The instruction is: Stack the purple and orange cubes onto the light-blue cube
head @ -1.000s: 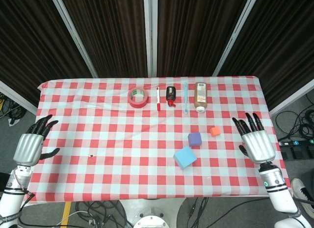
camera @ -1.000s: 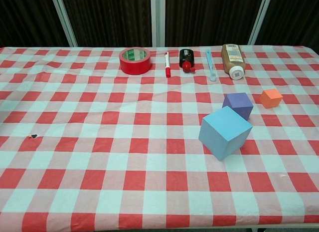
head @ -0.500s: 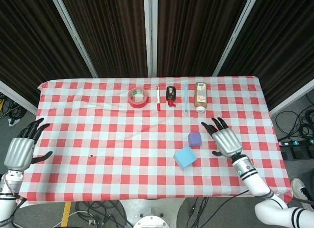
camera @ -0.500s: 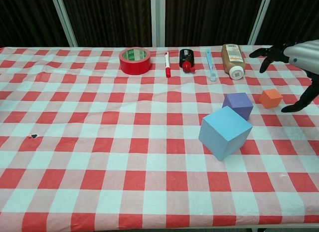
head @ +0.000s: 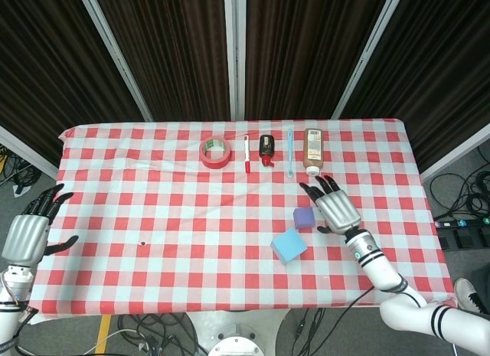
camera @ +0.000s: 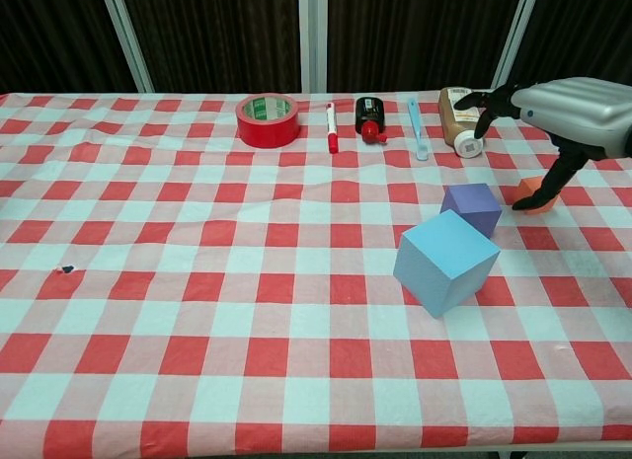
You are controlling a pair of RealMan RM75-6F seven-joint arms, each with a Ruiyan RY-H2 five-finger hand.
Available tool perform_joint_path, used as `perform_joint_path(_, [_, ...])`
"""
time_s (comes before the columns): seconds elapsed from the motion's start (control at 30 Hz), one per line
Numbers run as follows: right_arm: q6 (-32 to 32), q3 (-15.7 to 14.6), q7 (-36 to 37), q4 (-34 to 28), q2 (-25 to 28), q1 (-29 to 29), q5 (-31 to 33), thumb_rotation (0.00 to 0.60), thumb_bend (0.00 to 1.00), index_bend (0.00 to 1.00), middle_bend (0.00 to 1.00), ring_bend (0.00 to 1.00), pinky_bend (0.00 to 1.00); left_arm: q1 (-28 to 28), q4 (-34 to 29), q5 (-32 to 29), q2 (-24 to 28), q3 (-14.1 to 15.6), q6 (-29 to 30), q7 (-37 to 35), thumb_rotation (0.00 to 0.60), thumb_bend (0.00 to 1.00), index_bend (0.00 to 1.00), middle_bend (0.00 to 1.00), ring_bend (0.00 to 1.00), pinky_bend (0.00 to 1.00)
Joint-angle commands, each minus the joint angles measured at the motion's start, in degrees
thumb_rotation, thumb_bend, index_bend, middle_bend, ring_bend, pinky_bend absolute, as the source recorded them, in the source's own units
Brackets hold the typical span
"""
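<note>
The light-blue cube (head: 288,246) (camera: 444,261) stands tilted on the checked cloth, right of centre. The smaller purple cube (head: 304,217) (camera: 471,207) sits just behind it, to the right. In the chest view the orange cube (camera: 547,199) peeks out behind my right thumb; in the head view the hand hides it. My right hand (head: 334,208) (camera: 578,114) hovers over the orange cube with fingers spread, holding nothing. Beyond the table's left edge my left hand (head: 27,235) is open and empty.
Along the far side lie a red tape roll (head: 216,151) (camera: 268,119), a red marker (head: 246,153), a small black bottle (head: 266,149), a blue stick (head: 290,162) and a brown bottle (head: 312,151). A small dark speck (head: 143,242) lies on the left.
My right hand has swept left from the table's right edge to above the orange cube, now covering it in the head view. My left hand has drawn back off the left edge.
</note>
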Motion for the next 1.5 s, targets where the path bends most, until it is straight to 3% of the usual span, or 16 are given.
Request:
perform_joint_path(0.03, [-0.5, -0.2, -0.9, 1.3, -1.4, 0.7, 0.9, 0.6, 0.0, 0.01, 0.25, 0.0, 0.04, 0.0, -0.3, 0.0, 0.3, 0.0, -0.1, 0.1, 0.6, 0.2, 0.23, 0.19, 0.13, 0.24])
perform_joint_path(0.6, [-3.6, -0.7, -0.8, 8.6, -7.4, 4.1, 4.5, 0.6, 0.01, 0.01, 0.31, 0.06, 0.04, 0.3, 0.7, -0.8, 0.3, -0.3, -0.4, -0.5, 0.6, 0.2, 0.23, 0.19, 0.13, 0.24])
perform_joint_path(0.97, [-3.1, -1.1, 0.7, 10.1, -8.9, 4.6, 4.3, 0.6, 0.14, 0.01, 0.45, 0.19, 0.06, 0.4, 1.4, -0.9, 0.2, -0.3, -0.7, -1.4, 0.6, 0.2, 0.23, 0.19, 0.13, 0.24])
perform_joint_path(1.27, [0.0, 0.0, -0.6, 4.6, -2.7, 4.6, 2.9, 0.6, 0.16, 0.01, 0.49, 0.2, 0.07, 0.5, 1.5, -0.9, 0.2, -0.5, -0.2, -1.6, 0.6, 0.2, 0.23, 0.19, 0.13, 0.24])
perform_joint_path(1.4, [-2.5, 0.8, -1.3, 1.9, 1.8, 6.3, 3.2, 0.6, 0.16, 0.01, 0.49, 0.2, 0.07, 0.1, 1.2, -1.4, 0.3, -0.5, -1.5, -0.2, 0.6, 0.2, 0.23, 0.19, 0.13, 0.24])
perform_joint_path(1.5, [-5.0, -0.1, 0.4, -0.7, 5.8, 7.8, -0.3, 0.6, 0.17, 0.01, 0.5, 0.2, 0.09, -0.2, 1.2, -1.8, 0.1, -0.6, -2.3, 0.0, 0.6, 0.2, 0.23, 0.19, 0.13, 0.24])
